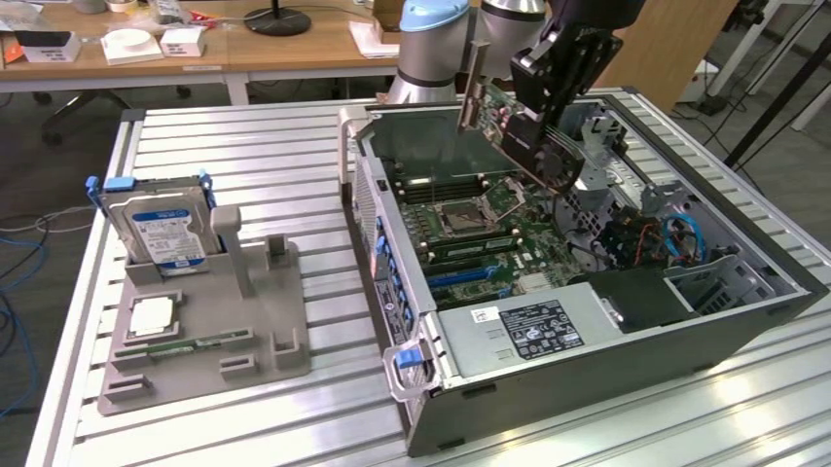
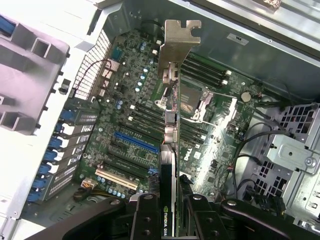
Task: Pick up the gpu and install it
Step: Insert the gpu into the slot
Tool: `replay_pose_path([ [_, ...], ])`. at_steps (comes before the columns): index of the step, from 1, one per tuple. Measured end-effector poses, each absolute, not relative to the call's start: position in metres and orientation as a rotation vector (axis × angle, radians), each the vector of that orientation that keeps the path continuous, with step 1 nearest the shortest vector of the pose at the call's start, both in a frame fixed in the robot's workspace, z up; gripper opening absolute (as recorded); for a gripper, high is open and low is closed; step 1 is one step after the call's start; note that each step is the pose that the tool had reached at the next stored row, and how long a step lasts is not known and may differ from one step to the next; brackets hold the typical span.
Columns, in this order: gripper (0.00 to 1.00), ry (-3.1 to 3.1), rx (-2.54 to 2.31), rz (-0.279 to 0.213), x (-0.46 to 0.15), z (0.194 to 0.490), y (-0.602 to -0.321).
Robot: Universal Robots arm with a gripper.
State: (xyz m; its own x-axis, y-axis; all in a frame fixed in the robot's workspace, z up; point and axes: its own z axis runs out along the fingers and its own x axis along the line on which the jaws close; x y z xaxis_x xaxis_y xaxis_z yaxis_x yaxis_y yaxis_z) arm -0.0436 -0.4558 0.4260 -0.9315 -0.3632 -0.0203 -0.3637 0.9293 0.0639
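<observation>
- Here, grips the gpu (image 2: 168, 170) edge-on in the claw (image 2: 167, 212), black fingers (image 2: 145, 216) clamped on both flat faces, likely to keep the thin card steady.
- Holds it tilted above the open computer case (image 1: 610, 350), clear of every slot.
- Carries a bent silver bracket (image 2: 180, 45) at the far end.
- Faces a dark green motherboard (image 2: 130, 110) with a long blue plastic slot (image 2: 135, 142).
- Shares the ribbed tabletop (image 1: 260, 146) with a hard drive (image 1: 162, 229) upright in a grey holder (image 1: 247, 321).

Bare metal and matt plastic all round.
The gpu (image 1: 504, 119) above the computer case (image 1: 624, 375) carries a dull silver metal bracket (image 2: 179, 42); the case is smooth grey metal, the table (image 1: 234, 146) under it ribbed pale metal, the holder (image 1: 260, 311) beside it matt grey plastic.
</observation>
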Motion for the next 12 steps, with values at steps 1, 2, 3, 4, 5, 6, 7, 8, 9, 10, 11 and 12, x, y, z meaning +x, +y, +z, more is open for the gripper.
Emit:
replay_pose_path([
  [1,0.26,3.076,-0.589,0.104,-0.0436,0.4260,-0.4558],
  [2,0.26,3.074,-0.600,0.104,-0.0436,0.4260,-0.4558],
  [3,0.26,3.072,-0.613,0.105,-0.0435,0.4260,-0.4558],
  [4,0.26,3.070,-0.624,0.105,-0.0435,0.4260,-0.4558],
  [5,0.26,3.068,-0.635,0.105,-0.0435,0.4260,-0.4558],
  [6,0.26,3.065,-0.648,0.105,-0.0435,0.4260,-0.4558],
  [7,0.26,3.063,-0.662,0.105,-0.0435,0.4260,-0.4558],
  [8,0.26,3.060,-0.677,0.105,-0.0435,0.4260,-0.4558],
  [9,0.26,3.057,-0.690,0.105,-0.0435,0.4260,-0.4558],
  [10,0.26,3.054,-0.704,0.105,-0.0435,0.4260,-0.4558],
  [11,0.26,3.051,-0.718,0.105,-0.0435,0.4260,-0.4558],
  [12,0.26,3.048,-0.732,0.105,-0.0435,0.4260,-0.4558],
])
